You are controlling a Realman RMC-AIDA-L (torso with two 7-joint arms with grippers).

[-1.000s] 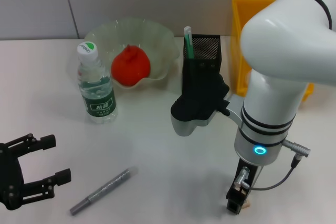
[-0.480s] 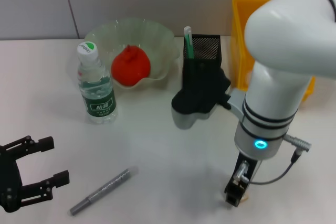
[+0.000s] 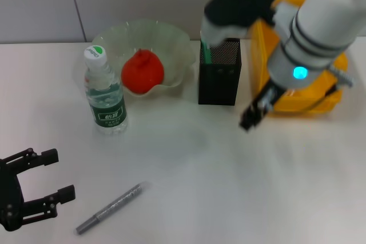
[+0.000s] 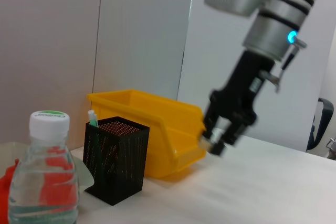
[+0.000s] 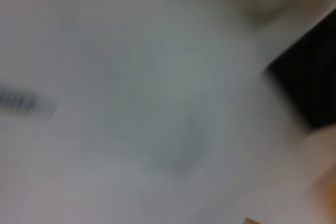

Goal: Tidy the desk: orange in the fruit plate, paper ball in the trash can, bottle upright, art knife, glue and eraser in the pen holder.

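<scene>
My right gripper [image 3: 249,122] is lifted above the table beside the black mesh pen holder [image 3: 219,75], in front of the yellow bin [image 3: 297,102]. In the left wrist view the right gripper [image 4: 214,143] is shut on a small pale piece, the eraser [image 4: 206,142]. A green-white glue stick [image 3: 205,40] stands in the holder. The orange [image 3: 143,71] lies in the glass fruit plate [image 3: 174,32]. The bottle [image 3: 105,92] stands upright. The silver art knife [image 3: 112,207] lies near the front. My left gripper [image 3: 62,174] is open and empty at the front left. No paper ball shows.
The yellow bin also shows in the left wrist view [image 4: 157,135], behind the pen holder [image 4: 115,158] and the bottle [image 4: 44,182]. The table's front right part is bare.
My right arm has risen from the front right of the table and swung back toward the pen holder and bin, taking the small pale piece with it. The left gripper barely moved.
</scene>
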